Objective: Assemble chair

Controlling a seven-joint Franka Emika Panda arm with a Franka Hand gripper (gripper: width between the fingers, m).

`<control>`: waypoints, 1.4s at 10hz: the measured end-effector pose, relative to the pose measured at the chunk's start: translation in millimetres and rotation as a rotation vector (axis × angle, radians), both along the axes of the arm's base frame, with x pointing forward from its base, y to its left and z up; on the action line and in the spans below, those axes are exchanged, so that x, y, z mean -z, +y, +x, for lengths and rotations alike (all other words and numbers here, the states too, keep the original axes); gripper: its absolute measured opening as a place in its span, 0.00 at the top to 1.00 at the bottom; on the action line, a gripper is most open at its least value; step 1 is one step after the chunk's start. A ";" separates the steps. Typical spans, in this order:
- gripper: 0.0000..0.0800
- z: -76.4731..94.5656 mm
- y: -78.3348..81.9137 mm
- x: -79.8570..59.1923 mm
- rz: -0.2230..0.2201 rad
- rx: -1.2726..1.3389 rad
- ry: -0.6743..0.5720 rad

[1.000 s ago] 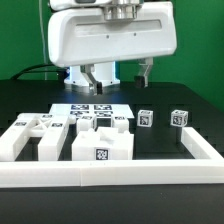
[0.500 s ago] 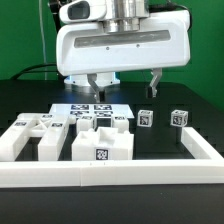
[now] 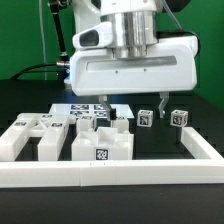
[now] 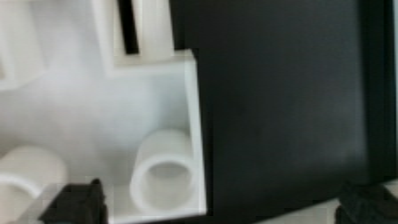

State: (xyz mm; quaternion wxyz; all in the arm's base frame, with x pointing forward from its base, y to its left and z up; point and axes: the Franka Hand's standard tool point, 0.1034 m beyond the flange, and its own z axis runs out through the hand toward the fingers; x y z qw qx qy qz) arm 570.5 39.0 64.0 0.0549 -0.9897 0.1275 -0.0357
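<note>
The chair's white parts lie loose on the black table. A large block with a tag (image 3: 102,148) is at the front, and blocky pieces (image 3: 35,135) lie at the exterior view's left. Two small tagged cubes (image 3: 146,118) (image 3: 179,117) stand at the right. My gripper (image 3: 133,103) hangs above the middle of the table, open and empty, with one finger (image 3: 103,101) over the white parts and the other (image 3: 163,101) between the cubes. In the wrist view the gripper (image 4: 222,205) spans a white part with a round peg (image 4: 164,175) and bare black table.
A long white border rail (image 3: 110,176) runs along the front and up the right side (image 3: 203,146). The marker board (image 3: 85,108) lies flat behind the parts. Dark cables hang at the back left.
The gripper has come down and forward, shifting to the exterior view's right. Its fingers now hang near the parts and cubes. The parts have not moved.
</note>
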 end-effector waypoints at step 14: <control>0.76 -11.7 -0.9 46.6 -0.016 -0.098 0.005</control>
